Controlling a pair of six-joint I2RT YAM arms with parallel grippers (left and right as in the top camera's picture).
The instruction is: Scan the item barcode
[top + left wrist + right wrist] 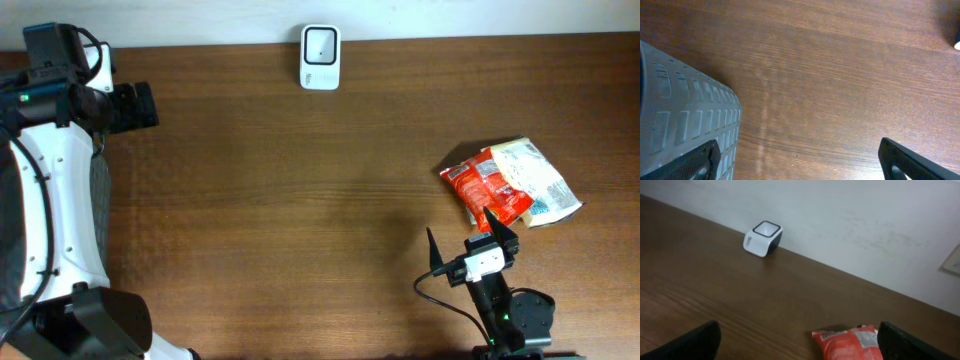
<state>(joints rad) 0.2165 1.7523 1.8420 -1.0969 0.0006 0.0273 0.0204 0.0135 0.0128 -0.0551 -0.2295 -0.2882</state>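
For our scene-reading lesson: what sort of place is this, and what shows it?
Probably a lab bench mocked up as a shop checkout: a white barcode scanner by the wall, snack packets on the wooden table, and a robot arm.

White scanner [763, 238] by the wall, red packet [850, 343] between wide-apart jaws.

Red snack packet [481, 186] lies flat, far from white scanner [320, 57]

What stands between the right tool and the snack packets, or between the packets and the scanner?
Nothing visible does. The open right tool sits right next to the red packet, with a pale packet lying against it. From the packets to the scanner at the far edge, only bare table shows.
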